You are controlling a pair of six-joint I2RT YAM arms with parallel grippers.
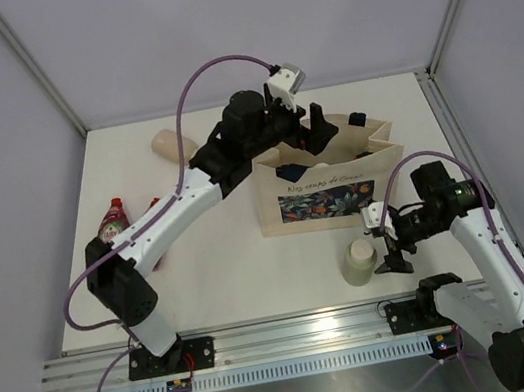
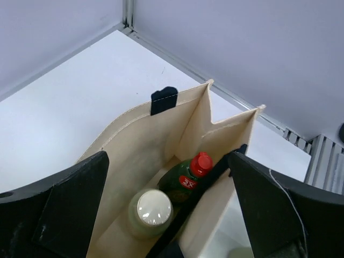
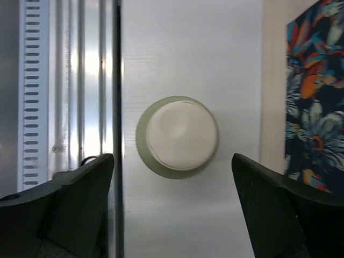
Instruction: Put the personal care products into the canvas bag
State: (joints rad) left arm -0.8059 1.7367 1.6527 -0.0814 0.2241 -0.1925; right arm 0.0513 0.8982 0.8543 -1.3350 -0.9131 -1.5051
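Observation:
The cream canvas bag (image 1: 329,184) stands open at centre right, floral panel facing me. My left gripper (image 1: 301,120) hovers over its mouth, open and empty. In the left wrist view (image 2: 168,161) I look down into the bag (image 2: 134,140): a pale cylinder with a white cap (image 2: 153,209) and a green bottle with a red cap (image 2: 188,180) lie inside. My right gripper (image 1: 385,240) is open beside a second pale cylinder (image 1: 360,262) standing in front of the bag. In the right wrist view (image 3: 173,161) that cylinder (image 3: 180,134) sits ahead of the jaws, untouched.
A red squeeze bottle (image 1: 112,220) lies at the left. A second red one (image 1: 152,206) is mostly hidden by the left arm. The beige pump bottle (image 1: 170,143) lies at the back left. The metal rail (image 3: 70,91) runs just in front of the standing cylinder; the floral panel (image 3: 314,97) is close on the other side.

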